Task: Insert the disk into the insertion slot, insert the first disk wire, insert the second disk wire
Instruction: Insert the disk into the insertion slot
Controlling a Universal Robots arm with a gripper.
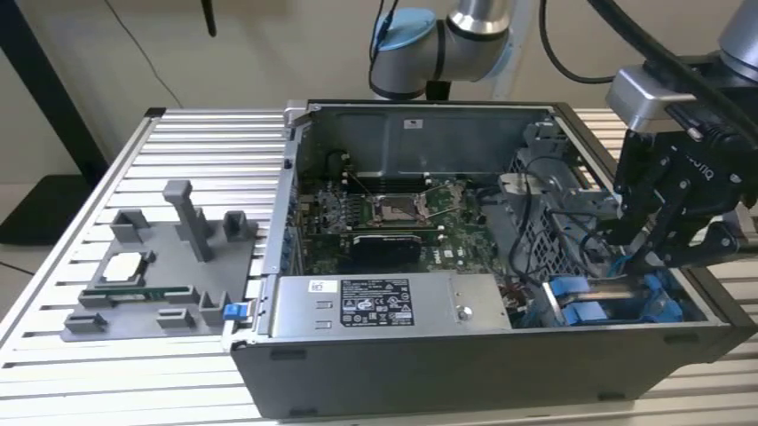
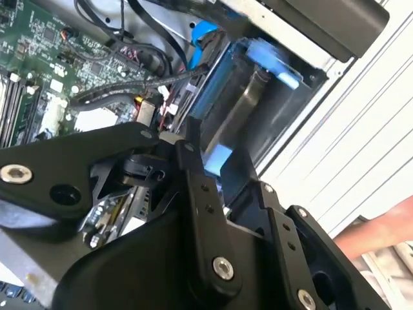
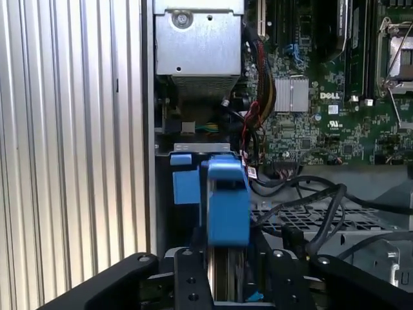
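Observation:
My gripper point(image 1: 630, 256) hangs over the front corner of the open computer case on the exterior view's right. It is open around the disk point(image 3: 224, 279), which is on edge between the black fingers point(image 3: 187, 281). The disk's bright blue carrier frame point(image 3: 227, 200) sticks out past the fingertips. It points down into the insertion slot point(image 1: 649, 306), a bay of the grey drive cage with blue rails point(image 2: 216, 87). How deep the disk sits in the slot I cannot tell. Loose black wires point(image 3: 313, 203) lie beside the cage, towards the motherboard.
The grey power-supply box point(image 1: 379, 306) lies along the case front, beside the cage. The motherboard point(image 1: 391, 213) lies deeper in the case. A grey fixture point(image 1: 166, 266) with parts stands on the slatted table point(image 1: 71, 373). A person's hand point(image 2: 381, 226) shows outside the case.

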